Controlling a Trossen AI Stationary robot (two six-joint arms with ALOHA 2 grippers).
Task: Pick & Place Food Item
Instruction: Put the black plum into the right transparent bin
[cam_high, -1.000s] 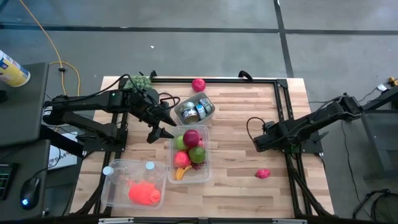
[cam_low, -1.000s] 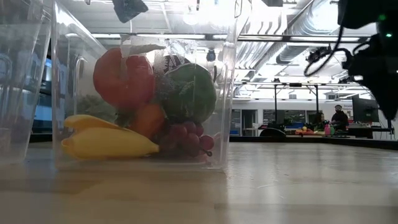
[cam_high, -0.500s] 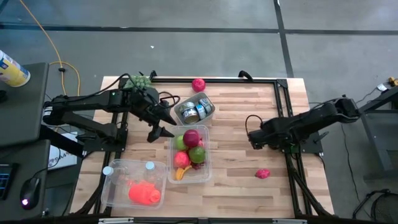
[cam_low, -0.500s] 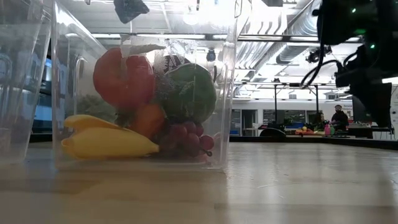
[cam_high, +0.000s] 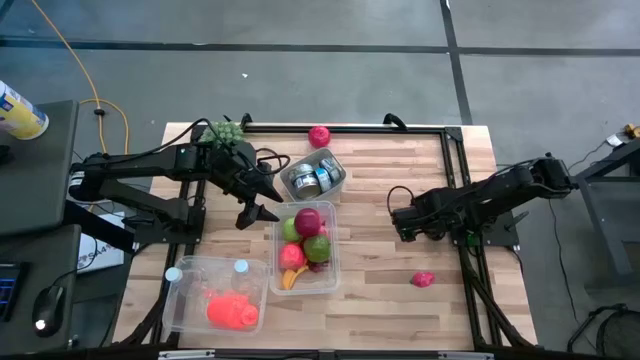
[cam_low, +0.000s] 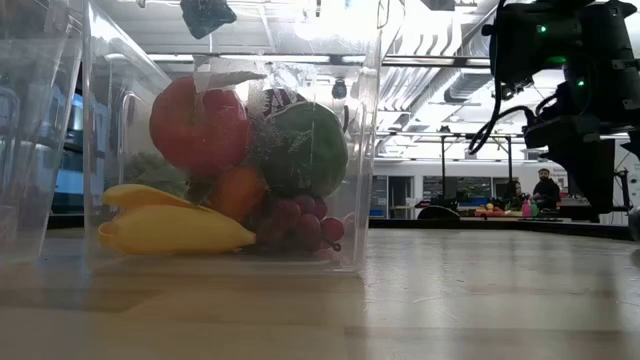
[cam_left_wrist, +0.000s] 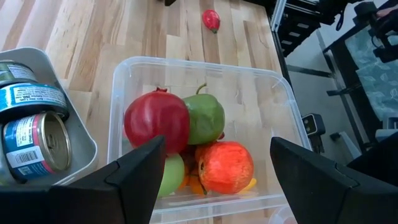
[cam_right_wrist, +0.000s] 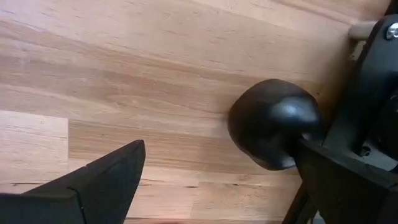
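Observation:
A small pink food item (cam_high: 423, 279) lies on the wooden table near its right front. My right gripper (cam_high: 399, 222) hangs open above bare wood, pointing down, just beyond that item; its wrist view shows only table between the fingers (cam_right_wrist: 99, 177). My left gripper (cam_high: 250, 211) stands open, slanting down over the far left rim of a clear bin (cam_high: 331, 262). In the bin are a red pomegranate (cam_left_wrist: 157, 120), green apples (cam_left_wrist: 205, 118) and other fruit. A second pink item (cam_high: 319, 136) and green grapes (cam_high: 225, 130) lie at the far edge.
A grey tray of tin cans (cam_high: 315, 175) stands just beyond the fruit bin. A second clear bin (cam_high: 190, 275) at the front left holds an orange-red item (cam_high: 232, 311). Black frame rails (cam_high: 460, 150) run along the table's far and right edges. Bare wood lies between bin and right gripper.
My right gripper has gone toward the table's left edge and a little down, still open. My left arm and the food items have kept still.

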